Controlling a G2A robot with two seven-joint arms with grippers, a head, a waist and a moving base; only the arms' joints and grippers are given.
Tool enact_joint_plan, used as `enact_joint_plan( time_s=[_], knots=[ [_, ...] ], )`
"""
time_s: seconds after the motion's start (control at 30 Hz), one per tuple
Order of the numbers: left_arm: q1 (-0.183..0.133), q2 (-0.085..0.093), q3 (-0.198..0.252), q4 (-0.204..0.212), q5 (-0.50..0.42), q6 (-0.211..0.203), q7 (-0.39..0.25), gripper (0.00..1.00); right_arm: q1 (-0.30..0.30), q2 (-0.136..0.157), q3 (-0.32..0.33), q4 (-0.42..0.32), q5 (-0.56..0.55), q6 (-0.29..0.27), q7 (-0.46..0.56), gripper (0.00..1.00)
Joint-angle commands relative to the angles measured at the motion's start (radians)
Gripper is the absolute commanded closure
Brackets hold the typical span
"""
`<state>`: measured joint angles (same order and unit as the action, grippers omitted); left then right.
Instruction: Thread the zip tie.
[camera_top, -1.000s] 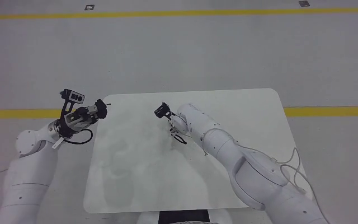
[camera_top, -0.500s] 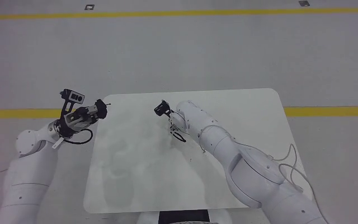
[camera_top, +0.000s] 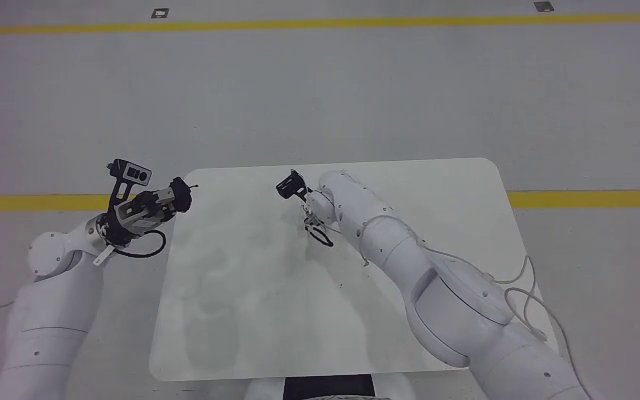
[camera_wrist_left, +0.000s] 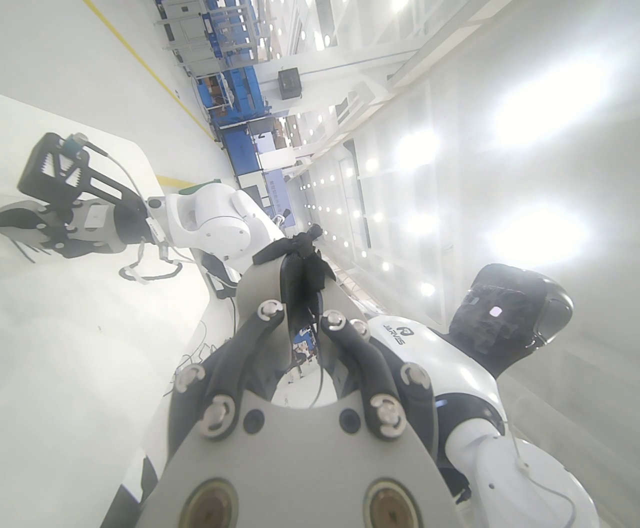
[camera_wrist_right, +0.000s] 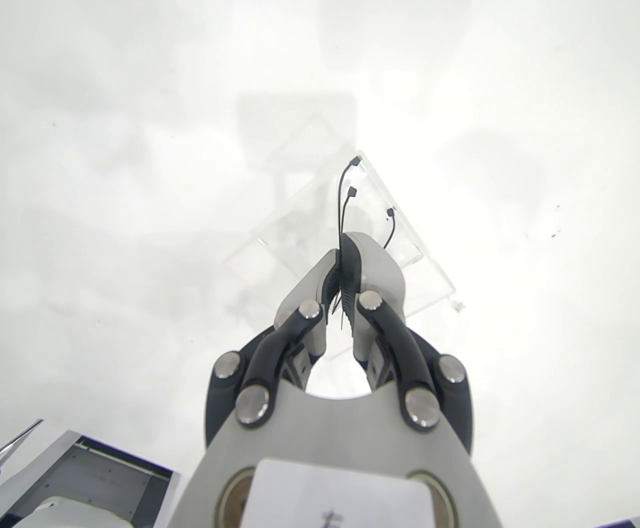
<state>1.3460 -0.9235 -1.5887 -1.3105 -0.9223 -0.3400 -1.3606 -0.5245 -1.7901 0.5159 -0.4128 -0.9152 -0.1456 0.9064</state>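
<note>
The right fingers (camera_wrist_right: 371, 262) are shut tight on some thin black zip ties (camera_wrist_right: 341, 200), which they hold over a clear box (camera_wrist_right: 425, 280) on the white worktop (camera_top: 430, 250). The left fingers (camera_wrist_left: 260, 285) are closed too, by the worktop's left edge, well apart from the right ones.

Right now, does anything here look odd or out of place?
Slightly: the right gripper is shut on what look like three zip ties, not one; all three heads stick out past its tips, above the clear tray.
</note>
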Motion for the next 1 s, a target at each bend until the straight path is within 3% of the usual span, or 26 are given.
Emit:
enact_joint_plan(
  time_s=[0.0,0.97],
  knots=[
    [0.0,0.0,0.0,0.0,0.0,0.0,0.0,1.0,-0.004,0.001,0.004,-0.004,-0.001,-0.004,0.0,0.97],
    [0.0,0.0,0.0,0.0,0.0,0.0,0.0,1.0,-0.026,-0.006,0.033,-0.02,-0.033,-0.015,0.002,0.97]
  ],
)
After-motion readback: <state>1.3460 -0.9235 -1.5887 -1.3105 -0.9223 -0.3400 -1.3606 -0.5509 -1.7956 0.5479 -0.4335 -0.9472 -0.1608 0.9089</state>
